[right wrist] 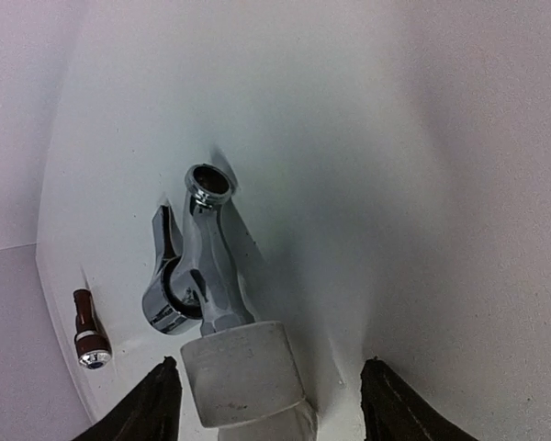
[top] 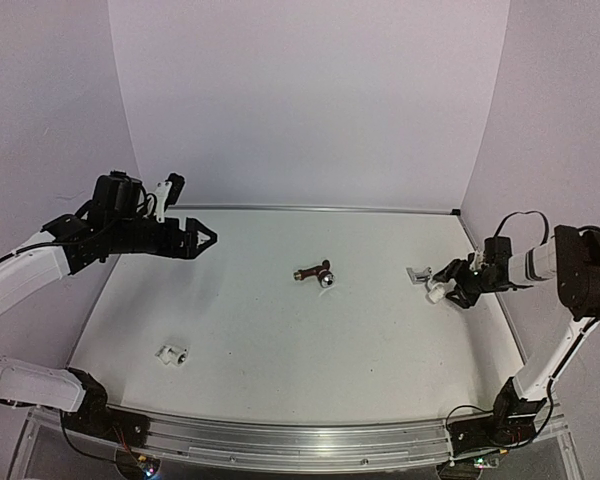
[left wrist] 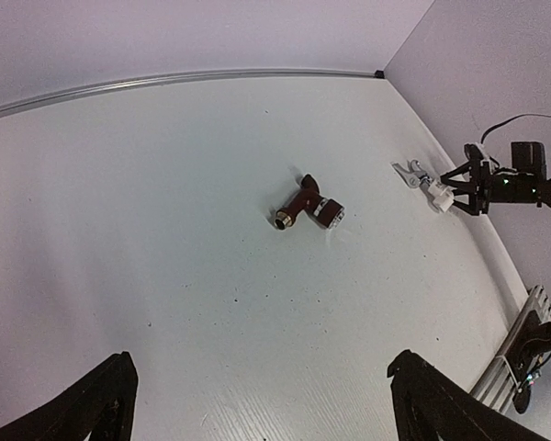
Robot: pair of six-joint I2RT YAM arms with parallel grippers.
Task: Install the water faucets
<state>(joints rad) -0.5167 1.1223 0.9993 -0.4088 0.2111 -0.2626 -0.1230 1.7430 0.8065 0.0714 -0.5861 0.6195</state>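
The chrome silver faucet point(right wrist: 202, 257) lies on the table at the right, its threaded end seated in a white plastic fitting point(right wrist: 243, 372). My right gripper point(right wrist: 274, 409) stands open around that fitting, with a clear gap on the right side. From above, this faucet point(top: 418, 274) lies just left of the right gripper point(top: 448, 290). The dark reddish-brown faucet point(top: 313, 273) with its silvery knob lies alone mid-table, also seen as a faucet point(left wrist: 308, 207) in the left wrist view. My left gripper point(top: 195, 240) hangs wide open and empty above the table's back left.
A second white plastic fitting point(top: 171, 353) lies near the front left of the table. White walls close in the table at the back and both sides. An aluminium rail point(top: 300, 445) runs along the near edge between the arm bases.
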